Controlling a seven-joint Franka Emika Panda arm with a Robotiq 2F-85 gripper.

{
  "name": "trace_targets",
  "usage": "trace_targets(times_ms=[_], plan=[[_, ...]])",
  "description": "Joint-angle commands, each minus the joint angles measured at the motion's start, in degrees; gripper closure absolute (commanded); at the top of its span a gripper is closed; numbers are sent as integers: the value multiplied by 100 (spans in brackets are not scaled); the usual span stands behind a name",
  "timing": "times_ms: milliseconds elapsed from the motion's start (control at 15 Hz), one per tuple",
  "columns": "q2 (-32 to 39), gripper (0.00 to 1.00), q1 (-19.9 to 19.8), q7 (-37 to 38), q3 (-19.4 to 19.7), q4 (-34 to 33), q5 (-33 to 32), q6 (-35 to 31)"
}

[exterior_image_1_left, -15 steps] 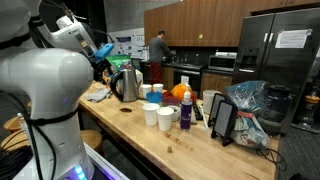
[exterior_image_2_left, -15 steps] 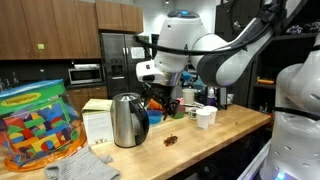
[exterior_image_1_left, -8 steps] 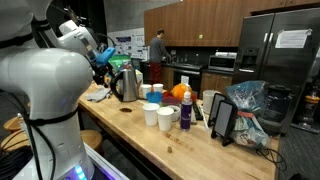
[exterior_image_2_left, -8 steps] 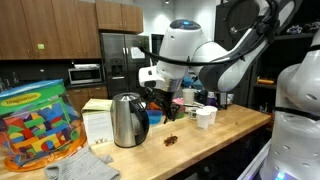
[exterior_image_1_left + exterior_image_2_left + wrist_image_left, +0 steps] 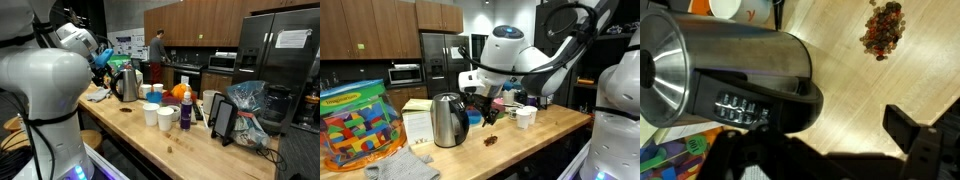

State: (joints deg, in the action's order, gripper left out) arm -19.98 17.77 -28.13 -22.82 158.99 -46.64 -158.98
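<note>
A stainless steel kettle (image 5: 730,70) with a black handle (image 5: 765,105) stands on the wooden counter (image 5: 855,95). It shows in both exterior views (image 5: 126,84) (image 5: 446,120). My gripper (image 5: 825,150) hangs just above and beside the kettle's handle side, with the jaws wide apart and nothing between them. One finger (image 5: 912,138) shows at the right of the wrist view; the other side is lost in dark shadow by the handle. In both exterior views the gripper (image 5: 107,64) (image 5: 480,92) sits close to the kettle's top.
A small pile of brown and red beads lies on the counter by the kettle. White cups (image 5: 158,115), an orange item (image 5: 180,93), a black stand (image 5: 222,118) and a filled plastic bag (image 5: 250,110) sit further along. A tub of coloured blocks (image 5: 355,125), a white box (image 5: 417,122).
The arm has shifted slightly and the gripper has come a little lower and closer to the kettle. Nothing on the counter has moved.
</note>
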Motion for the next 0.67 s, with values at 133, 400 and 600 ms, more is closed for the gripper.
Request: trace_targets(times_ms=[133,400,600], plan=[[-66,0,-167,444,-238,-54,-504,-47],[-122,0,-201,702,-363,-102,-829,2],[-109,0,-256,862,-396,-127,-1060,26]])
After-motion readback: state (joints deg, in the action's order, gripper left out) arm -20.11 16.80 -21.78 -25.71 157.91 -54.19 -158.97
